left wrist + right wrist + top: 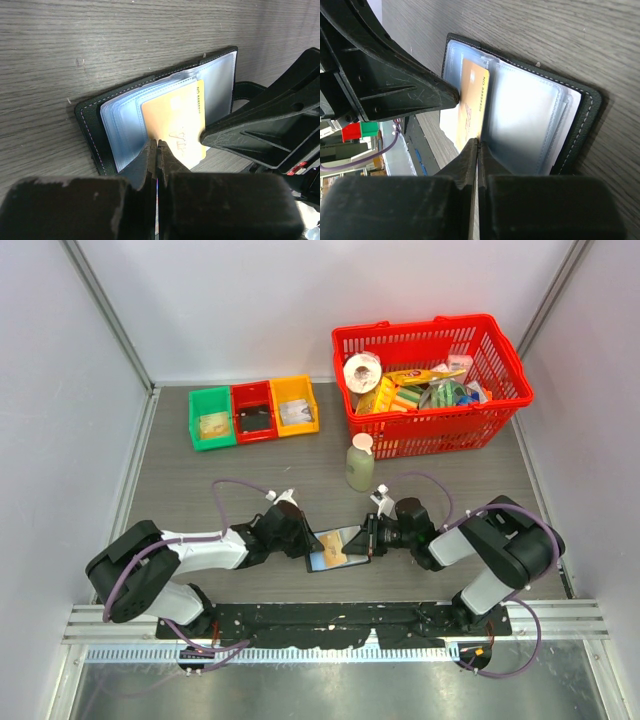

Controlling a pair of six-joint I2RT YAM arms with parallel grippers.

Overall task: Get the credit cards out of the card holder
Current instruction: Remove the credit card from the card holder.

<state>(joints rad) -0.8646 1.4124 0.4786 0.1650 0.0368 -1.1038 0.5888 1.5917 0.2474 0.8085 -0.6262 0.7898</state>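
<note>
Open card holder (87, 122) on the surface (100, 40), bottle (360, 464) beyond. Left claw (157, 144) and right claw (477, 142) pinch shut on the sleeved orange card (175, 122); its digits blur.

Grey wood-grain table (180, 475), plain white walls (250, 300), metal rail (580, 620) along near edge, even light

Bright even light; glare on card holder (520, 120) sleeves.
</note>
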